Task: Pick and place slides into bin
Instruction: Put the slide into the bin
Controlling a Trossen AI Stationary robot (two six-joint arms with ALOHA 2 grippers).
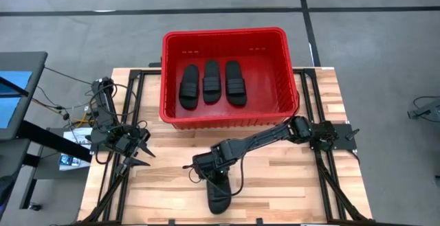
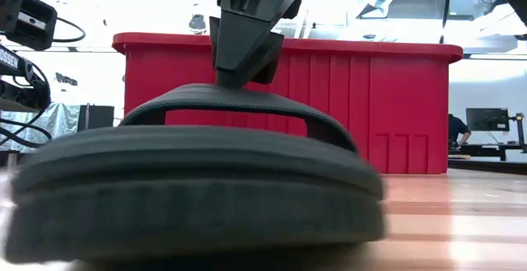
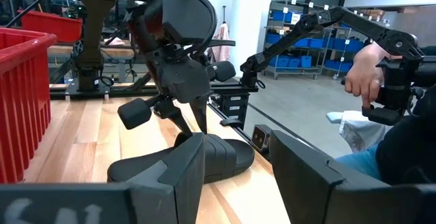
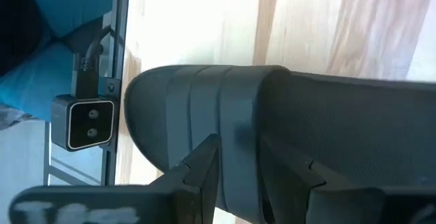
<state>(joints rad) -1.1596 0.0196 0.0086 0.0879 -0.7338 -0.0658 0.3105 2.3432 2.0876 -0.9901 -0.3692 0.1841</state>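
The right gripper [image 1: 218,182] points down at the last slide [image 1: 218,197] on the tabletop [image 1: 289,185], near the middle of the front edge. Its fingers [image 4: 204,163] are parted and straddle the wide ribbed strap [image 2: 230,100], 1 on each side; the right wrist view shows the strap running between them. In the low view the fingertips sit right at the crown of the strap, and the sole lies flat on the wood. Whether the pads already press the strap cannot be told. The right arm reaches in from its base at the right edge, slanting across the planks to the slide.

The left gripper [image 1: 137,156] hangs near the left edge of the tabletop, well apart from the slide, with its fingers [image 3: 306,176] spread and nothing between them. Its wrist camera looks across at the right gripper and the slide beneath it.

The bin [image 1: 230,116], a red crate, stands at the back edge of the tabletop, about centred. Inside it 3 slides [image 1: 212,82] lie side by side on the floor of its left half, straps up, heels toward the back wall.

Beyond the table a person's hand [image 3: 364,77] rests on another arm's handle.
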